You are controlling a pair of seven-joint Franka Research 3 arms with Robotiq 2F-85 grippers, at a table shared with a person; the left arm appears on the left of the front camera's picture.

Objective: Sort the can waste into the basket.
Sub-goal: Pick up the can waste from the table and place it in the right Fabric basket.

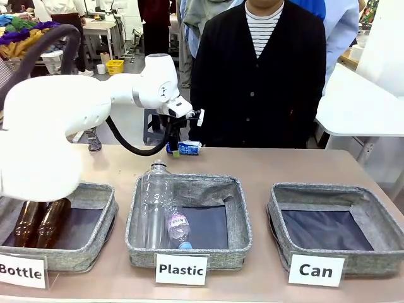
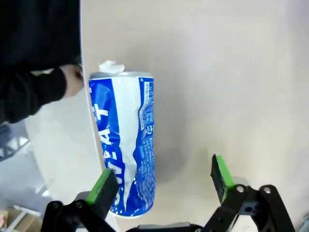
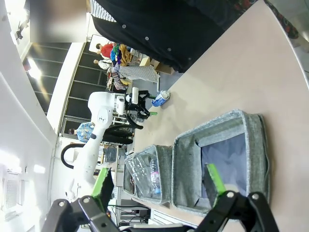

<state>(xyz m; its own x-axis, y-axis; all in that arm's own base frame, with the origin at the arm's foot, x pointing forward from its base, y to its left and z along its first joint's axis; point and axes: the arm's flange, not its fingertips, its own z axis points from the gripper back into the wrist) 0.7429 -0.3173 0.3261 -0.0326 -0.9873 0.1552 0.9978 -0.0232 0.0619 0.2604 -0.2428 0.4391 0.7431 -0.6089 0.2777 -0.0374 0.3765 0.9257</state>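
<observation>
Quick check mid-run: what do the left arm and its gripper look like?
The left arm is glossy white with rounded joints and a black cable looping beneath. The left gripper has black linkage fingers with green pads.

can [image 1: 189, 148] at far edge of table [image 1: 284, 170], behind middle bin [image 1: 243, 221], basket [image 1: 278, 214] rightmost, bottles [image 1: 38, 221] seemingly in leftmost bin [image 1: 104, 221]

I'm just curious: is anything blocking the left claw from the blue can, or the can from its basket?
Nothing visible. The open left gripper is right at the blue can, and bare table lies between it and the Can basket.
</observation>
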